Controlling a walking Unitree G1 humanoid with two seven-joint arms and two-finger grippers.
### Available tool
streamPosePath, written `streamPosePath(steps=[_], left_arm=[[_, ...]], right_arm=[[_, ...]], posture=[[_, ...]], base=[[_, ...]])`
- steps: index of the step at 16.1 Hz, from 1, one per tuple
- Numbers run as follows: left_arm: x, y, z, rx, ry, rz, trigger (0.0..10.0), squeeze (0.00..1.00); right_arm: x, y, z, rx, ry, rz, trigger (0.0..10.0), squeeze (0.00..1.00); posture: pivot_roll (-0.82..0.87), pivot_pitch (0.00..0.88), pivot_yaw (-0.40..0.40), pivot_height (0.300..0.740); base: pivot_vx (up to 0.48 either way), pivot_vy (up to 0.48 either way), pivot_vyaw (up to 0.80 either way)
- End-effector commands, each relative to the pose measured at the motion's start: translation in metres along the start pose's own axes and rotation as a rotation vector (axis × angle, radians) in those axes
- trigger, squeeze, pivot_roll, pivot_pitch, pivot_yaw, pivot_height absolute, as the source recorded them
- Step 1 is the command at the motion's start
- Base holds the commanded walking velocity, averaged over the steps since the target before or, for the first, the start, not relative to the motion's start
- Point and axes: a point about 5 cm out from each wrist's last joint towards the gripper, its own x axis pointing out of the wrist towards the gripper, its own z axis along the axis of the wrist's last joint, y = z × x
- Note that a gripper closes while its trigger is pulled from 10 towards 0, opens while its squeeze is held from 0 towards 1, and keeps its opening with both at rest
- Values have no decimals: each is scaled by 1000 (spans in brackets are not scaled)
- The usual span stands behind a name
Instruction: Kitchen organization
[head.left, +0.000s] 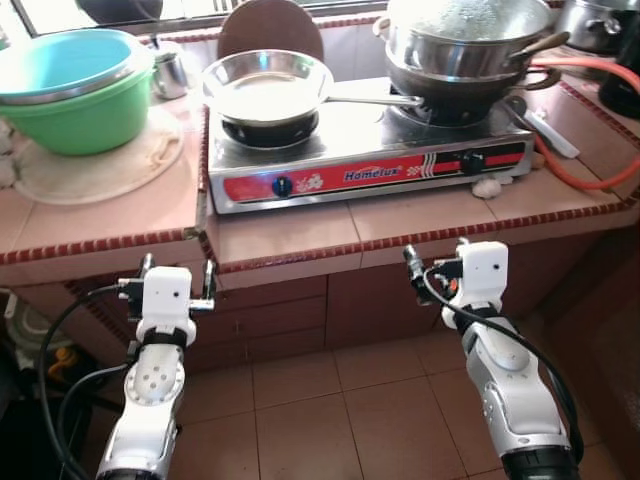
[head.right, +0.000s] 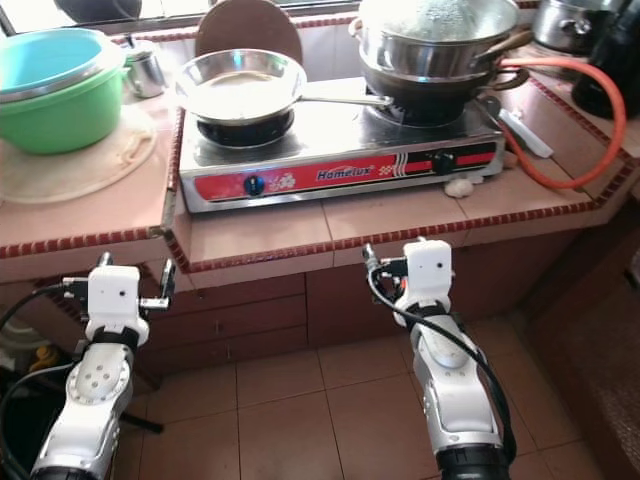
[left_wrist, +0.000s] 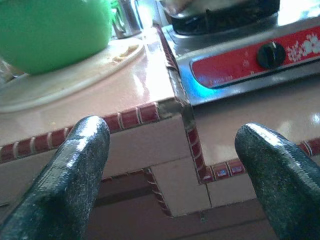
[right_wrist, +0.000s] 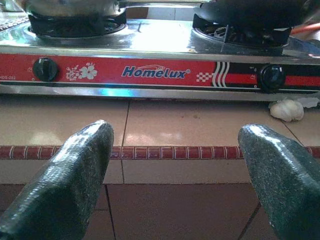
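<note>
2 tools, left tool (head.left: 176, 278) and right tool (head.left: 432, 264), hang wide open and empty at lower frame below the desk (head.left: 300, 235); pot (head.left: 460, 35) cut off at top.

"Homelux" in blue letters on the red front panel of the gas stove (right_wrist: 160, 75)

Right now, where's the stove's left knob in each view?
Left eye: left knob below the frying pan, centre-left.
Right eye: same spot, below the pan.
Left wrist: past the counter corner, on the stove front.
Right wrist: beside the flower decal, at.
Shared landmark: the stove's red panel.
</note>
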Motion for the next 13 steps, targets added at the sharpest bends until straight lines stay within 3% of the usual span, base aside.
streamPosePath(steps=[1,9,13], left_arm=[[-1,2,2,2,-4,-11,10000,0],[-1,1,6,-75,-4,-22,10000,0],[-1,3,5,-63,8,-40,10000,0]], right_arm=[[-2,3,4,-4,-10,14,10000,0],[-6,4,5,2,-4,16,10000,0],[-6,4,6,0,1,18,10000,0]], posture=[[-128,114,54,740],[-132,124,53,740],[-131,130,54,740]], base=[[0,0,-788],[0,0,-788],[0,0,-788]])
